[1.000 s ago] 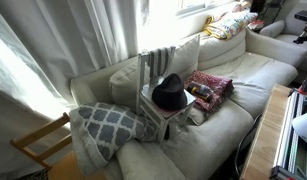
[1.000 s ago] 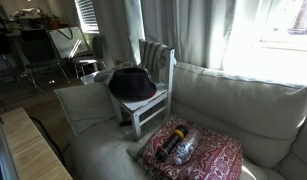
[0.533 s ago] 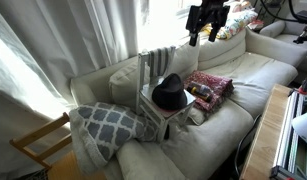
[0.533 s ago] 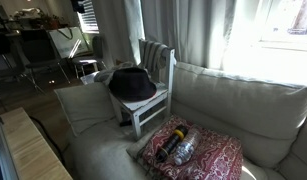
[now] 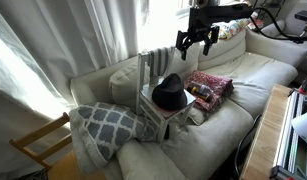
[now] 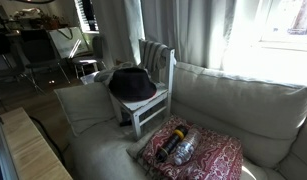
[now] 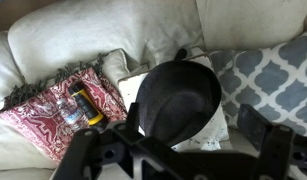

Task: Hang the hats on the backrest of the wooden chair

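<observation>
The black hat (image 5: pixel 171 93) lies on the seat of the pale wooden chair (image 5: pixel 153 103), which stands on the sofa. It also shows in an exterior view (image 6: pixel 131 83) and in the wrist view (image 7: pixel 178 100). The slatted backrest (image 5: pixel 158 62) (image 6: pixel 158 57) has a striped cloth draped over it. My gripper (image 5: pixel 194 42) is open and empty in the air, above and behind the chair. In the wrist view the open jaws (image 7: pixel 192 121) frame the hat from well above. The red hat is out of view.
A red patterned cushion (image 5: pixel 208 85) (image 7: pixel 43 110) with a bottle (image 7: pixel 68 112) on it lies beside the chair. A grey patterned pillow (image 5: pixel 108 125) lies on the other side. A yellowish wooden chair frame (image 5: pixel 38 145) and a wooden table (image 6: pixel 33 150) stand by the sofa.
The arm has come into an exterior view from the upper right and moved left and down toward the chair. The hat and chair have not moved.
</observation>
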Motion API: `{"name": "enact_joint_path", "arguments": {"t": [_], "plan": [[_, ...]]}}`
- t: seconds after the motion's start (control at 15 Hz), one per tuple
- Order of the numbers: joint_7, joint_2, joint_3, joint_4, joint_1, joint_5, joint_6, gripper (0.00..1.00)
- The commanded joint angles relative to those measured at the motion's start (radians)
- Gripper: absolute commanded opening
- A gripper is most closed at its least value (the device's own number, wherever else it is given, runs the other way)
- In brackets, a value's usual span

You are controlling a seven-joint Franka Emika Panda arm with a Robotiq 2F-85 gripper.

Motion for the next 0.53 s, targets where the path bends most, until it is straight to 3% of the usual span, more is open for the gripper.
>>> {"name": "enact_joint_path", "arguments": {"t": [0.0, 0.13, 0.2, 0.47], "plan": [[0.004, 0.000, -0.020, 0.003, 0.020, -0.004, -0.002, 1.00], [-0.023, 0.020, -0.030, 0.015, 0.020, 0.027, -0.013, 1.00], [0.040, 0.056, -0.034, 0.014, 0.003, -0.011, 0.025, 1.00], [-0.022, 0.189, -0.099, 0.019, -0.012, 0.042, 0.161, 1.00]]}}
